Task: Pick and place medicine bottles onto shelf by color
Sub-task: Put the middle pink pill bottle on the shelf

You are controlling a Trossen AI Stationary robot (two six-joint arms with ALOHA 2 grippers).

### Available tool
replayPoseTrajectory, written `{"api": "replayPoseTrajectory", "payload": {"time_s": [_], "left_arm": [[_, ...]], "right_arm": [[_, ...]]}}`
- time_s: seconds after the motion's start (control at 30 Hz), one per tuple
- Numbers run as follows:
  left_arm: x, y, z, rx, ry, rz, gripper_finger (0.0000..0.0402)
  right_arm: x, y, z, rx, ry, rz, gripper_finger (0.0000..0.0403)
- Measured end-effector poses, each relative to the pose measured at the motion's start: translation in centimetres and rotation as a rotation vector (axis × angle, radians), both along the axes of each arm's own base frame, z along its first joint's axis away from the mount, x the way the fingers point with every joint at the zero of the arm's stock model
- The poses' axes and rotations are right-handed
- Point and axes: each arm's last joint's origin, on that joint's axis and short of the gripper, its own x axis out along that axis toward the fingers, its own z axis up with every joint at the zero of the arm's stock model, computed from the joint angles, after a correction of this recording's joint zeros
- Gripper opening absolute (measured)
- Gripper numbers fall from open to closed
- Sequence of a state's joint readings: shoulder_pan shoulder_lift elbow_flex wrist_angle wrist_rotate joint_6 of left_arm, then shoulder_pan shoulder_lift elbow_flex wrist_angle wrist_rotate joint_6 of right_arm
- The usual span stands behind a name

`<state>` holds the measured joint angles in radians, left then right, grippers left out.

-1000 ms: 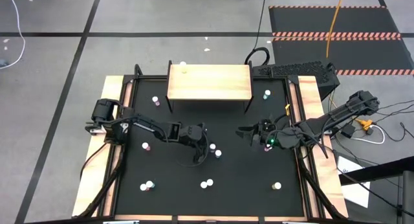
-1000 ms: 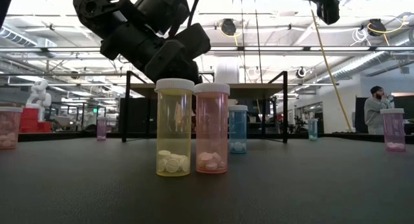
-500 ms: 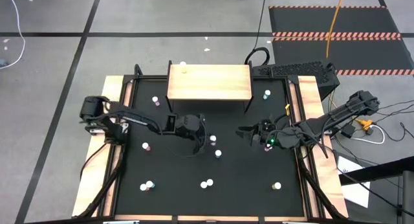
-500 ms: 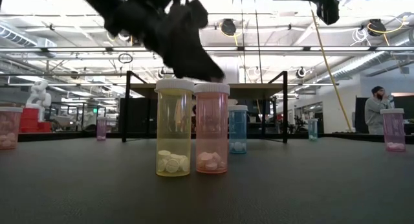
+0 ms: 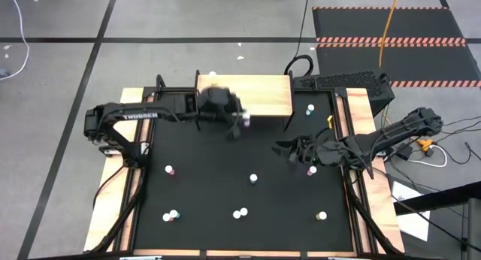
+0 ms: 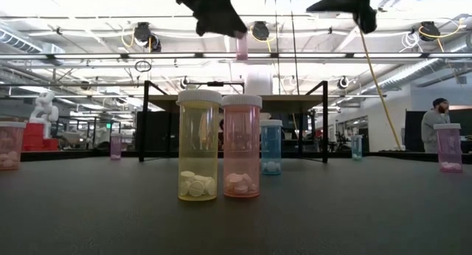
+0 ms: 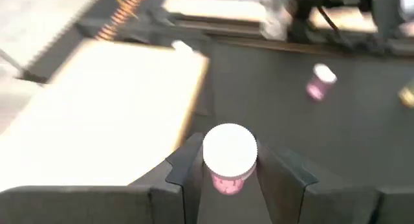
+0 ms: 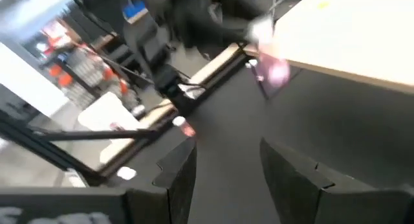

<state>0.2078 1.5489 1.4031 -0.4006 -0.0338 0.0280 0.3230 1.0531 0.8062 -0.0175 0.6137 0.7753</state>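
Step in hand: carrying a pink bottle [image 7: 229, 160] to the shelf [image 5: 263, 95].
Left end effector [image 7: 228, 179]: pinching the pink bottle just under its white cap, raised over the worktop [image 5: 218, 192] at the shelf's front edge.
Shelf: one small bottle [image 5: 213, 82] already near its back left corner; which colour, I cannot tell.
Right end effector [image 8: 226, 166]: spread, holding nothing, high over the worktop's right part.
Other bottles: a yellow bottle [image 6: 198, 146] and a pink one [image 6: 241, 146] stand touching side by side; more lie scattered apart.
Next move, as I judge it: move over the shelf top, lower the bottle upright at the spot for pink, then release.
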Motion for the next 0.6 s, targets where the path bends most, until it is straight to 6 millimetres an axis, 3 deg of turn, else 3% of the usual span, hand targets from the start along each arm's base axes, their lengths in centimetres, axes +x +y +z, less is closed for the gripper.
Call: {"api": "replayPoseTrajectory", "payload": {"time_s": [0.13, 0.27, 0.43, 0.6], "left_arm": [[-1.0, 4.0, 2.1, 0.027, -0.057, 0.114, 0.0128], [-2.7, 8.3, 2.6, 0.051, -0.071, 0.239, 0.0129], [-4.4, 12.6, 1.4, 0.035, -0.024, 0.327, 0.0129], [-4.2, 15.3, -0.8, 0.039, 0.026, 0.289, 0.0129]], "right_arm": [[0.5, -1.9, -0.2, -0.011, 0.045, 0.046, 0.0164], [0.9, -4.0, -0.3, -0.030, 0.072, 0.093, 0.0164], [1.0, -6.6, -0.2, -0.012, 0.073, 0.107, 0.0164], [0.8, -9.0, -0.3, 0.009, 0.072, 0.069, 0.0164]]}}
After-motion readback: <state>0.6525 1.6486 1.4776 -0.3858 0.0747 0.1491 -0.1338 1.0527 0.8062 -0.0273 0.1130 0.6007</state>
